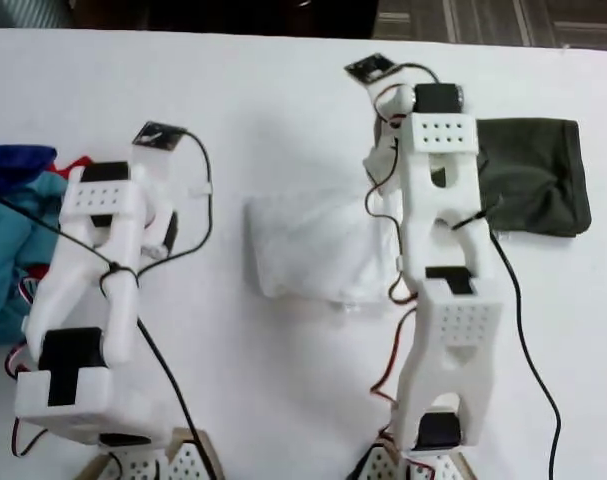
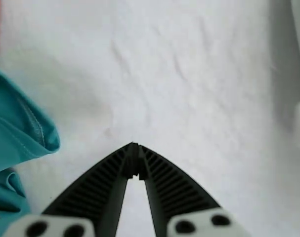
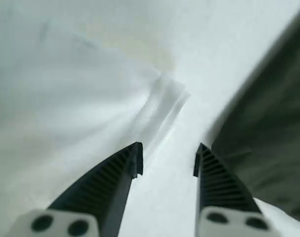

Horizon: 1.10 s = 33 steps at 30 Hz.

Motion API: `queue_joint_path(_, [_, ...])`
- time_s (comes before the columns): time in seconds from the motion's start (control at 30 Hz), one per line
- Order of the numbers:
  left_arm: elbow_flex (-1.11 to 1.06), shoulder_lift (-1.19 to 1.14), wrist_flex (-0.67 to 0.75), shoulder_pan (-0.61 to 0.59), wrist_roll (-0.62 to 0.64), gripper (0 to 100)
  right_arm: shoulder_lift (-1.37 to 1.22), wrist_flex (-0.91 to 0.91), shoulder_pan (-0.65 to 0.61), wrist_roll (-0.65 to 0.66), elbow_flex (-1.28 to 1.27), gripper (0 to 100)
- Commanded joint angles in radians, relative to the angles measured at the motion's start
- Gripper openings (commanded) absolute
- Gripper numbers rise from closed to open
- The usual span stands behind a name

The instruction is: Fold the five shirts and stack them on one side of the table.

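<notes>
right tool (image 3: 168, 149) between white shirt (image 3: 65, 98) and dark shirt (image 3: 268, 123), jaws parted

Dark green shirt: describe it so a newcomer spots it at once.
On the white table, find the right arm. The dark green shirt lies folded on its outer side. Unlike the white shirt between the arms, it is dark.

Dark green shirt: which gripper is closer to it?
Right. The right gripper sits just beside the dark green shirt; the left gripper is far off, near the teal shirt.
</notes>
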<state>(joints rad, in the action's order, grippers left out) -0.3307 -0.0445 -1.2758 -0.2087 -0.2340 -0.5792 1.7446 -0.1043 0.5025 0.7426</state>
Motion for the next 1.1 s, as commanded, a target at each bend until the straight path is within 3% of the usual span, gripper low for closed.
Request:
queue_joint_path(0.0, [0.008, 0.048, 0.003, -0.009, -0.011, 3, 0.220, 0.022, -0.012, -0.014, -0.206, 10.8])
queue_joint_path(0.23, [0.004, 0.044, 0.005, -0.005, -0.011, 3, 0.493, -0.131, -0.021, -0.012, -0.758, 13.1])
queue_joint_path(0.4, [0.004, 0.043, 0.008, -0.002, -0.011, 3, 0.550, -0.272, -0.021, -0.012, -0.991, 20.8])
queue_joint_path(0.73, [0.002, 0.041, 0.009, 0.000, -0.011, 3, 0.549, -0.392, -0.179, -0.014, -1.169, 21.9])
queue_joint_path(0.9, [-0.001, 0.041, 0.008, -0.002, -0.011, 3, 0.547, -0.450, -0.176, -0.014, -1.178, 21.7])
queue_joint_path(1.07, [-0.001, 0.041, 0.006, -0.002, -0.011, 3, 0.558, -0.476, -0.117, -0.014, -1.169, 7.2])
